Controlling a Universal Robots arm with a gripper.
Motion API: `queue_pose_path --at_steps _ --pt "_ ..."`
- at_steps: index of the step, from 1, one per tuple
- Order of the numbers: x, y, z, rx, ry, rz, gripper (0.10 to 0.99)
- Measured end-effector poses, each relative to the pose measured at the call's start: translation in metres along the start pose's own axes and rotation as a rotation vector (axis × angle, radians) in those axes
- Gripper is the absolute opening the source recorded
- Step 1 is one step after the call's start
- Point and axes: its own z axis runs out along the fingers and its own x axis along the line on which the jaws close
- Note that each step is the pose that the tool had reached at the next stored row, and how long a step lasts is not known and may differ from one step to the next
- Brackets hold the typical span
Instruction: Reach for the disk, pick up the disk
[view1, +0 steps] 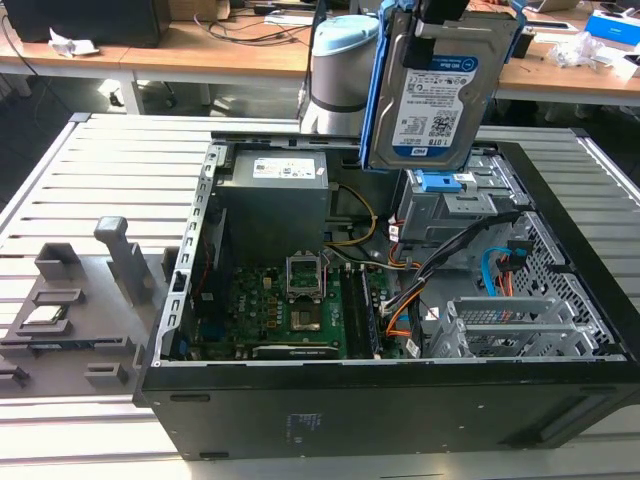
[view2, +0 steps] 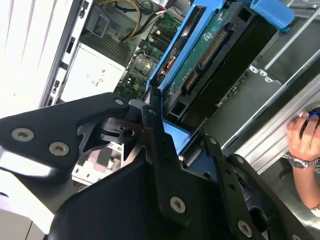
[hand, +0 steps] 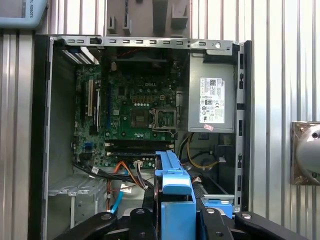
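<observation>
Gripper (view2: 176, 131) is clenched on the disk (view1: 430, 100), pinching its body at the upper end. The disk hangs upright, clear above the drive cage (view1: 455, 200) of the open PC case (view1: 380, 420). Risk: the grip looks to be on the disk's upper end only, so the disk could slip or swing. It would then drop onto the cage, the cables (view1: 440, 265) or the board (hand: 135, 110) below. Farther out, a person's hand (view2: 304, 142) sits near the case side, poss. in the way.
</observation>
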Motion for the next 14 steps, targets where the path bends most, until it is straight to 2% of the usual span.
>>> queue_pose_path --at_steps 2,14 --pt "0.0053 0.0001 0.0000 0.000 0.0001 0.000 0.369" --pt "0.0249 0.0004 0.0002 0.000 0.0000 0.000 0.369"
